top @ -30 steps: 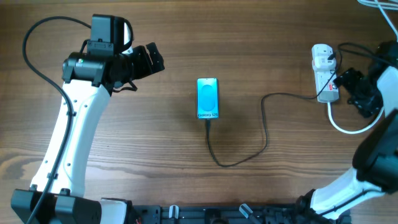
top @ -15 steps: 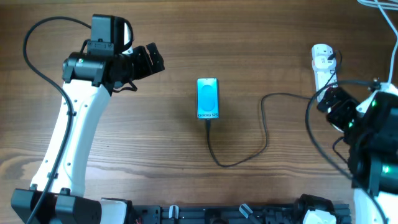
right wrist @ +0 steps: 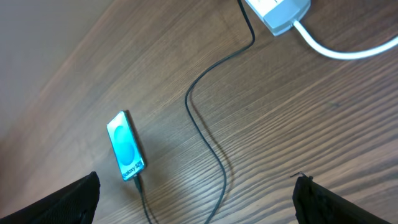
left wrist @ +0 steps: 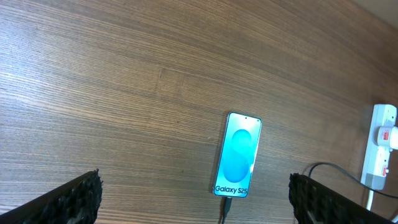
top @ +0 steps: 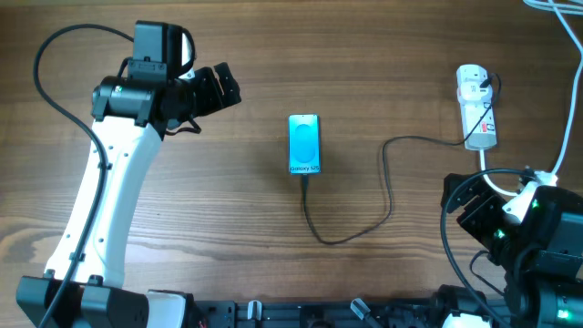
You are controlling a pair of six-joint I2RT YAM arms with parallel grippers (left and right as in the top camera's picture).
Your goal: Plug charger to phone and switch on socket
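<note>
The phone with its cyan screen lies flat at the table's middle; it also shows in the left wrist view and the right wrist view. The thin black charger cable sits in the phone's near end and loops right to the white socket with its red switch, at the far right. My left gripper is open and empty, raised to the phone's left. My right gripper is open and empty, pulled back well below the socket.
A thick white cord runs from the socket's near end toward the right arm. More white cords hang at the far right corner. The right arm's wrist fills the near right corner.
My right gripper has drawn back from beside the socket's switch toward the near edge and a little left. The socket stands fully uncovered. The left arm, phone and cable have not moved.
</note>
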